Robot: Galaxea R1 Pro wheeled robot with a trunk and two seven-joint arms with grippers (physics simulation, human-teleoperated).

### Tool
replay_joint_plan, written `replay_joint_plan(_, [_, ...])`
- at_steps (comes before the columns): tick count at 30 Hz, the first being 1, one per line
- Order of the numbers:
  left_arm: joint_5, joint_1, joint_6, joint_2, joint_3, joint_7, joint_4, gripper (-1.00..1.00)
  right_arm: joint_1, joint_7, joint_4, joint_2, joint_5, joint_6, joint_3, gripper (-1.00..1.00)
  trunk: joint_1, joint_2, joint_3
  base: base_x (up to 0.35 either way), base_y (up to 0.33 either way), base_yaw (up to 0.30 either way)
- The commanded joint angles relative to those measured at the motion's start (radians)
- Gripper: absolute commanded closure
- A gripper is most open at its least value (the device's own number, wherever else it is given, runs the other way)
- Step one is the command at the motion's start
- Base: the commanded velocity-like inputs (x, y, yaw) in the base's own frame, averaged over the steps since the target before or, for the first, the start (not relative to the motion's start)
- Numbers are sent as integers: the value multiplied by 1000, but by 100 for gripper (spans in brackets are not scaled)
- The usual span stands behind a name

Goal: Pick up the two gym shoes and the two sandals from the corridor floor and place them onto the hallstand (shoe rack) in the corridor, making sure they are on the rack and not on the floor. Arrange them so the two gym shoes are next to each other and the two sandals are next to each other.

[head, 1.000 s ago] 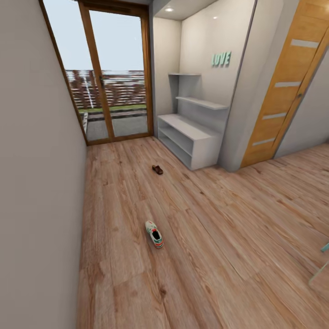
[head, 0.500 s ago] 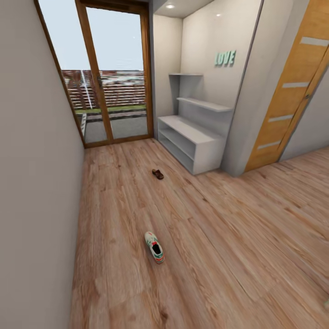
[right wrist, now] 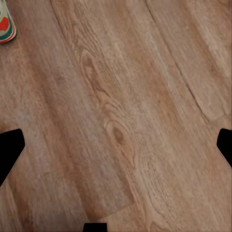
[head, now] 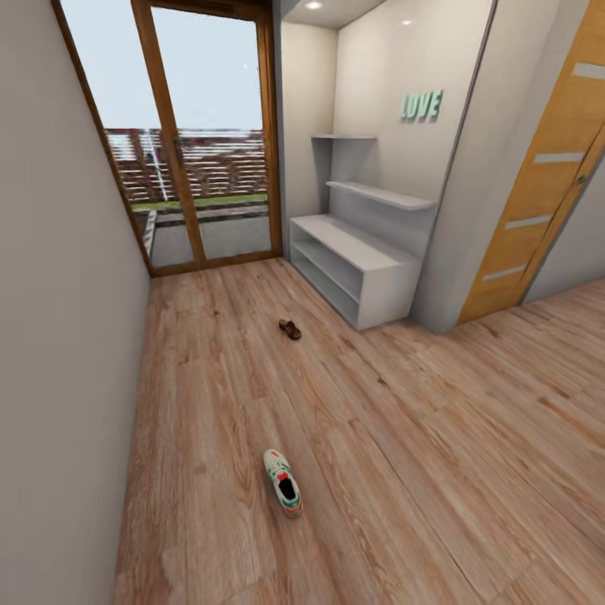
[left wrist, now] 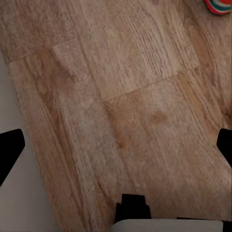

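One gym shoe (head: 283, 482), white with green and red marks, lies on the corridor floor (head: 378, 454) near the left wall. A small brown sandal (head: 290, 329) lies farther on, in front of the hallstand (head: 361, 262), a pale-grey bench with two stepped upper shelves standing in a recess on the right. My left gripper (left wrist: 118, 147) hangs open over bare planks, with the gym shoe's (left wrist: 220, 6) end at the frame's edge. My right gripper (right wrist: 118, 145) is open too, over planks, with part of the gym shoe (right wrist: 6, 26) at a corner.
A grey wall (head: 59, 353) runs along the left. A wood-framed glass door (head: 202, 143) closes the corridor's far end. An orange door (head: 538, 193) stands right of the hallstand, past a grey wall corner (head: 454, 218).
The whole head view has shifted: the camera has moved forward, so shoe and sandal show lower and the hallstand larger. The shoe and sandal themselves lie where they were.
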Motion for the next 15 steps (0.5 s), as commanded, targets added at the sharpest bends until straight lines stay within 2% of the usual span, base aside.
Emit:
replay_joint_plan(1, [2,-1,-3,0,2,-1,1,-100,0,0,1,0,0,-3,0,-100,1,0,-1,337,0,0])
replay_joint_plan(15, [2,-1,-3,0,2,-1,1,-100,0,0,0,1,-1,-3,0,-100,1,0,-1,319,0,1])
